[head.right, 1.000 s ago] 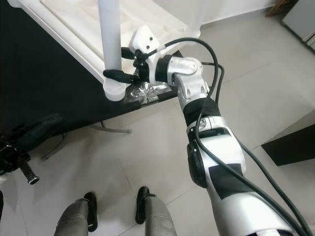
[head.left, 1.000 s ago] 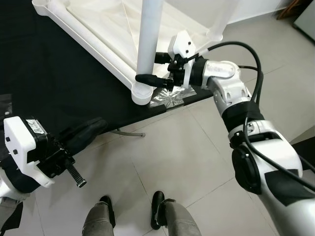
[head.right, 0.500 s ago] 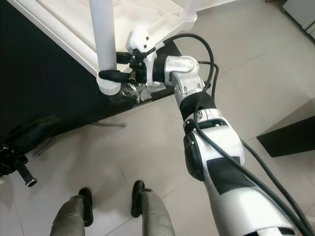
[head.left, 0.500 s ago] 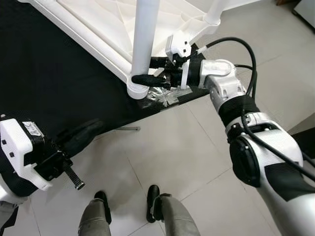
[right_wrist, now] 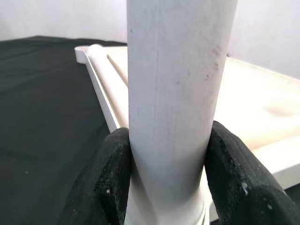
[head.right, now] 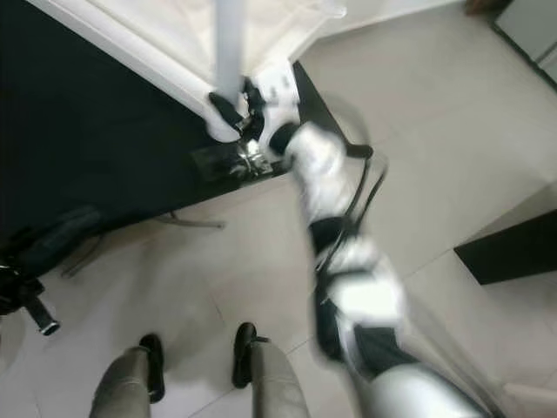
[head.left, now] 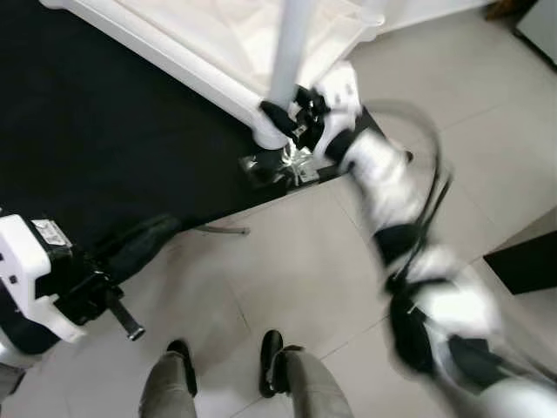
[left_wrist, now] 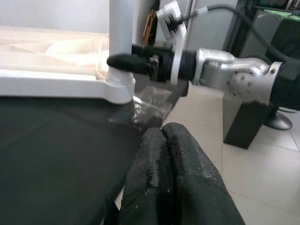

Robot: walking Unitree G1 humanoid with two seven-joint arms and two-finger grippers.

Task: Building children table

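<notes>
Black cloth-covered surface point(head.left: 104, 131) carries the upturned white plastic children's tabletop point(head.left: 218, 43), lying at its far edge near the corner. 1 white round plastic leg point(right_wrist: 173, 93) stands upright in the tabletop's corner socket point(left_wrist: 117, 89). Right tool point(right_wrist: 171, 173) clamps that leg low down, 1 black finger on each side, just above the socket. Crinkled clear plastic bag point(left_wrist: 150, 105) lies beside the socket on the cloth. Left tool point(left_wrist: 173, 168) has its fingers pressed together, holding nothing, low near the surface's edge.

Step in hand, likely: seating or twisting the leg into the socket. Next move calls for keeping the leg upright while pressing or turning it home, then letting go.
</notes>
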